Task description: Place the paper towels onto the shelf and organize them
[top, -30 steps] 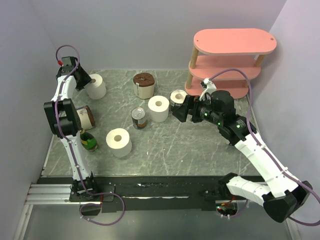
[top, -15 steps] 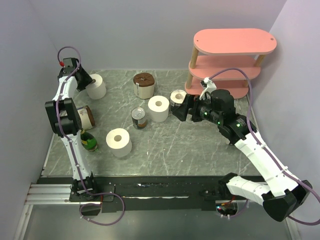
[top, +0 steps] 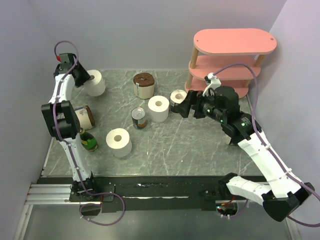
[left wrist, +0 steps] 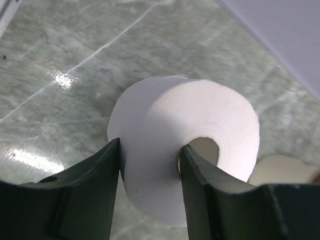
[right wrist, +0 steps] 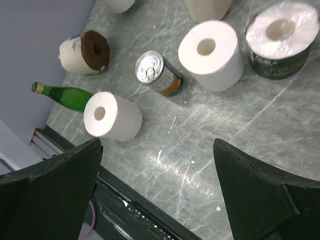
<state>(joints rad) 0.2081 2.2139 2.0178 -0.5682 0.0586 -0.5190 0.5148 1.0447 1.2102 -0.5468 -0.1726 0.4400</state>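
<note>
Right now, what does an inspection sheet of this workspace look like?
Surface: grey marbled table, glare patches, nothing spilled.
Job's things: pink shelf, no rolls seen on it; paper towels all on the table except the held one.
Clutter: can, green bottle.
Grippers: left gripper shut on the far-left white roll, one finger in its core; right gripper open, holding nothing.
Cables: purple cables loop off both arms, unsnagged.
Surroundings: plain lilac walls; nothing else seen.

Top edge of the right wrist view chops off a cream roll (right wrist: pixel 207 7), and the left arm (top: pixel 62 120) partly hides the green bottle (top: pixel 90 142).
</note>
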